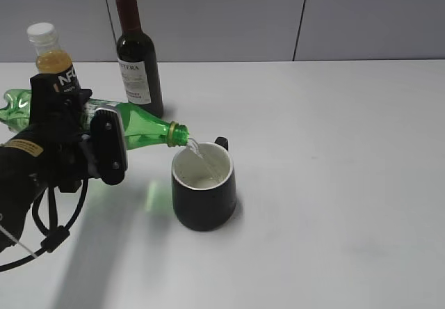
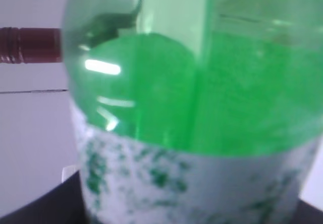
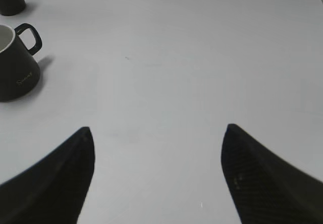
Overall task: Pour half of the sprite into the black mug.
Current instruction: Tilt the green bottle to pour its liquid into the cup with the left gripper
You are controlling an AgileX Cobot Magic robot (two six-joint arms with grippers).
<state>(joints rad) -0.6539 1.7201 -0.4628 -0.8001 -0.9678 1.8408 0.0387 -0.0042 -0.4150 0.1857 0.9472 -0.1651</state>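
My left gripper is shut on the sprite, a green bottle held almost horizontal with its open neck over the black mug. Clear liquid streams from the neck into the mug's white inside. In the left wrist view the sprite fills the frame, its white-and-green label at the bottom. My right gripper is open and empty over bare table; the black mug stands at the left of that view. The right gripper does not show in the exterior view.
A dark wine bottle with a red capsule stands behind the mug. An orange juice bottle with a white cap stands at the far left, behind my left arm. The white table stretches to the right.
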